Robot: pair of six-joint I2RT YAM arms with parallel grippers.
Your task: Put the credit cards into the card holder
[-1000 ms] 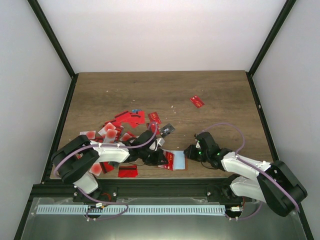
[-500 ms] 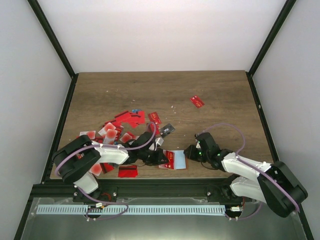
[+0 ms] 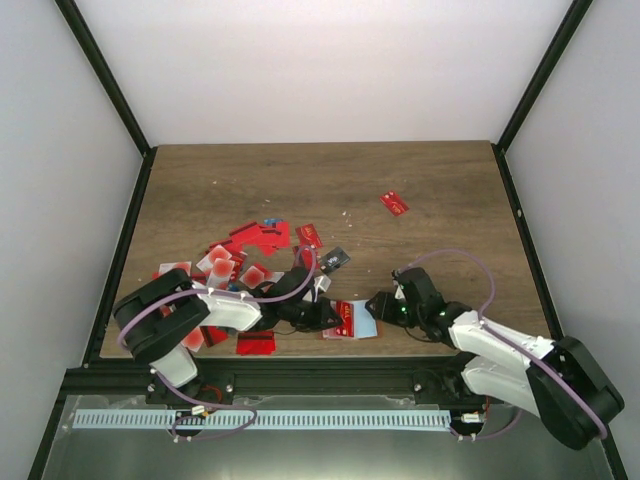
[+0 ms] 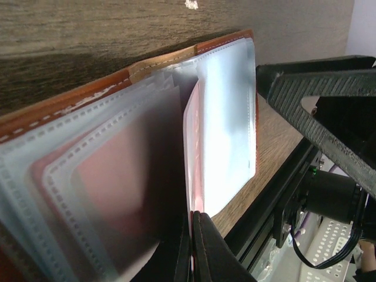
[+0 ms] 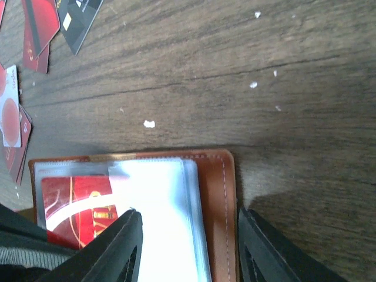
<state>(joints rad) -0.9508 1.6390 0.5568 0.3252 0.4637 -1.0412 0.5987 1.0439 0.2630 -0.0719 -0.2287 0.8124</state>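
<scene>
Much open wood of the table (image 3: 420, 190) stretched beyond the right gripper (image 3: 376, 306), jaws spread; the left gripper (image 3: 324, 317) pinched the card holder (image 5: 216, 182) sleeve between them, near the front edge.

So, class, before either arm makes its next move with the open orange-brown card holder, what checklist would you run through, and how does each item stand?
1. The orange-brown leather folding card holder lies open on the wooden table: ok.
2. The left gripper is shut on a clear plastic sleeve of the holder: ok.
3. The right gripper is open and empty, free to fetch a card: ok.
4. One red card sits inside a sleeve: ok.
5. All the loose red and white plastic cards are filed: not ok, since many lie on the table.
6. The gripped sleeve has room for a card: cannot tell.
</scene>
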